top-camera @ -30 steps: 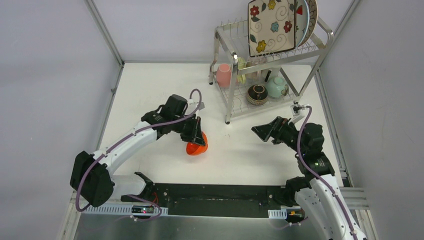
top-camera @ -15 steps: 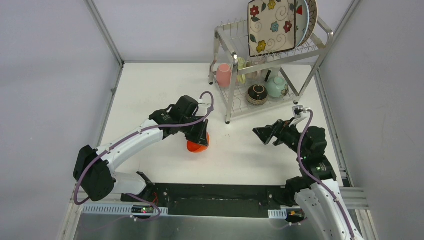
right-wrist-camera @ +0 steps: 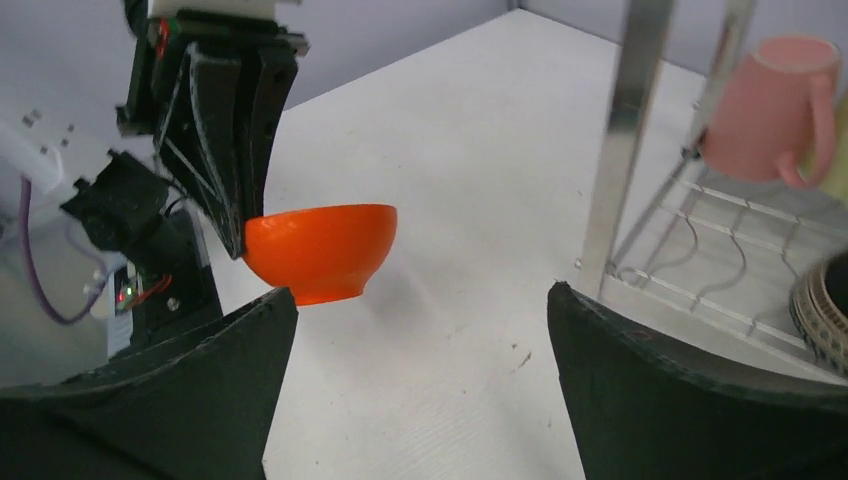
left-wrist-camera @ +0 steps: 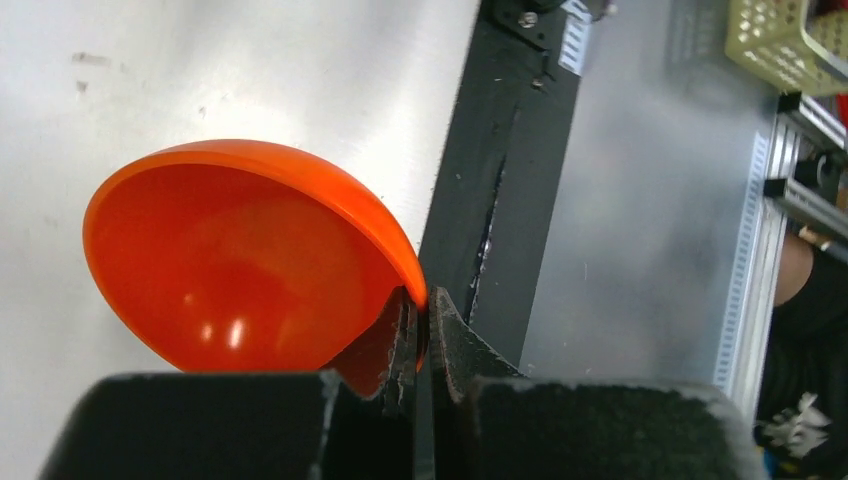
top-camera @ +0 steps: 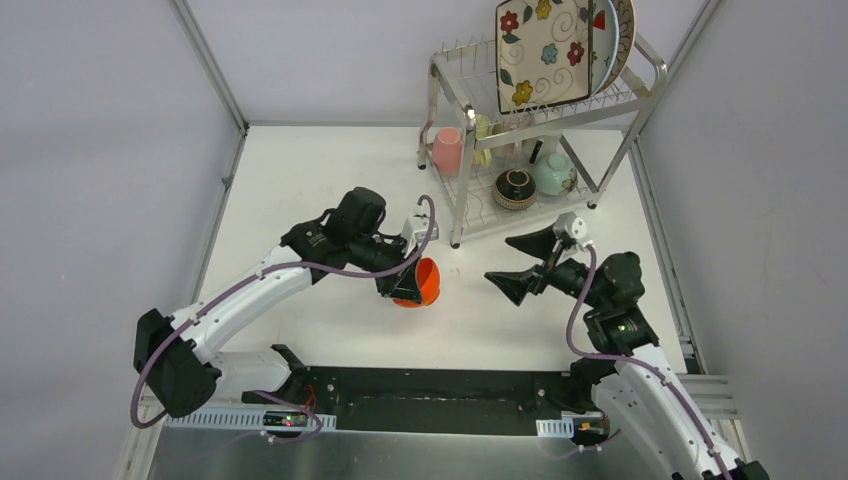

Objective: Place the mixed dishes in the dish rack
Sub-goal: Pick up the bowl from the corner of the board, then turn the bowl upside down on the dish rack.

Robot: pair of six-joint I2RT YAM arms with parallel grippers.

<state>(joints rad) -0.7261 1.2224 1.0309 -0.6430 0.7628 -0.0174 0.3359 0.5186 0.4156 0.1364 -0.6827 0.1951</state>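
Observation:
My left gripper (top-camera: 408,283) is shut on the rim of the orange bowl (top-camera: 425,283) and holds it above the table, left of the dish rack (top-camera: 545,110). The bowl is on the left in the left wrist view (left-wrist-camera: 240,260) and shows in the right wrist view (right-wrist-camera: 320,250), upright. My right gripper (top-camera: 523,264) is open and empty, facing the bowl. The rack's top tier holds the square floral plate (top-camera: 545,50) and a round plate (top-camera: 622,30) behind it. The lower tier holds a pink cup (top-camera: 447,150), a brown bowl (top-camera: 514,188) and a mint bowl (top-camera: 553,174).
The rack's silver front leg (right-wrist-camera: 622,130) stands right of the bowl in the right wrist view, with the pink cup (right-wrist-camera: 770,110) behind it. A black strip (top-camera: 420,385) runs along the table's near edge between the arm bases.
My left gripper has lifted the orange bowl and carried it right, towards the rack. My right gripper has stayed wide open and turned towards the bowl.

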